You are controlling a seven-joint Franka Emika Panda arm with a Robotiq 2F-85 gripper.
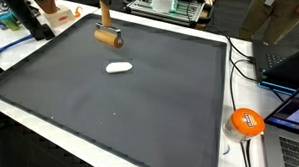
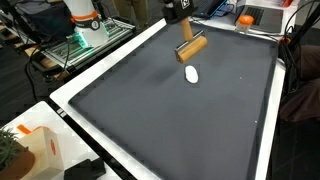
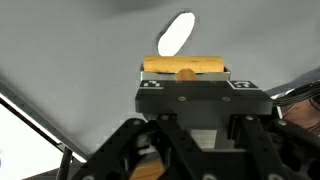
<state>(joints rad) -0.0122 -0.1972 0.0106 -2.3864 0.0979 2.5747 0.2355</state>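
Note:
A wooden roller hangs well above the black mat, its cylinder crosswise and its handle pointing up. My gripper is shut on that handle; in the exterior view with the laptops the gripper is cut off by the top edge. In the wrist view the cylinder lies straight ahead of the gripper, whose fingertips are hidden by its own body. A small white oval lump lies on the mat a short way from the roller, apart from it.
The black mat covers a white-rimmed table. An orange-lidded jar, cables and laptops sit along one side. A white and orange box and a black object stand at a near corner.

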